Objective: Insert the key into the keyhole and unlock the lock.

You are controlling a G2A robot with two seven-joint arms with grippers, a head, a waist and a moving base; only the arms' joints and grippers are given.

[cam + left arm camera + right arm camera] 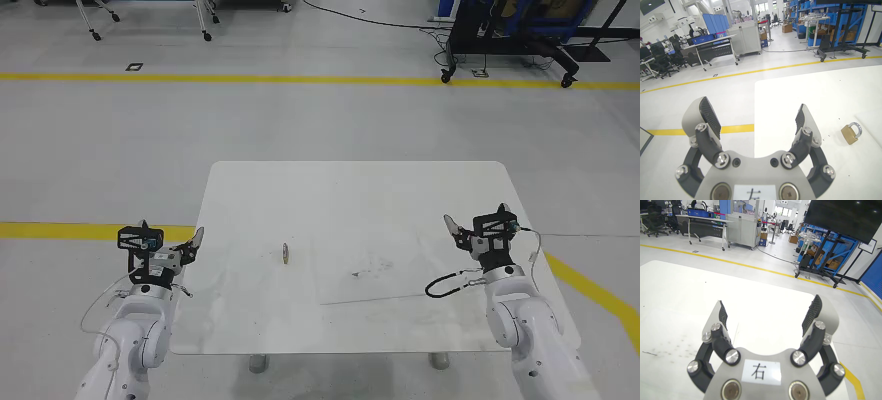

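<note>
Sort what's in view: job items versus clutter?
Job:
- padlock
- thin metal piece, likely the key
- left end effector, open
- right end effector, open

Not job:
- smudges on the table
- monitor on a wheeled stand

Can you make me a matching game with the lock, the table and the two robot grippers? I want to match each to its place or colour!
Things:
1. padlock
2. left gripper
3. right gripper
4. table

Place, colour or state:
A. white
B. open, over the table's right side
C. brass-coloured, lying on the table
D. open, at the table's left edge

Pairs: 1-C, 2-D, 3-B, 4-A.
</note>
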